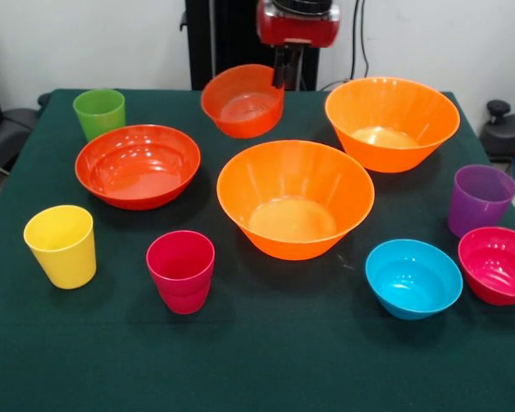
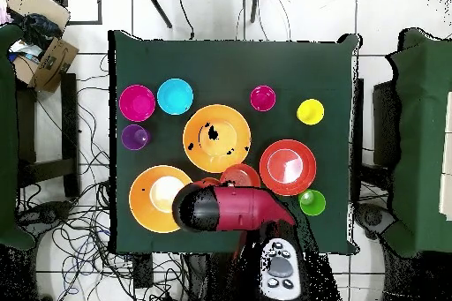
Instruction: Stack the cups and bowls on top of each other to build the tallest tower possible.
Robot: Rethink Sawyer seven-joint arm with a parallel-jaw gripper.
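The small red-orange bowl (image 1: 242, 100), tilted at upper centre, is pinched at its rim by the gripper (image 1: 281, 75); carriage to the central large orange bowl (image 1: 294, 198) seems required.

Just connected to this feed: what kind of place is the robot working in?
Probably a lab or test room, not a home: a table draped in dark green cloth, loose cables over the tiled floor, and a cardboard box off to one side.

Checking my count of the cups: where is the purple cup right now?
In the front view the purple cup stands at the table's right edge, just behind the magenta bowl and right of the blue bowl.
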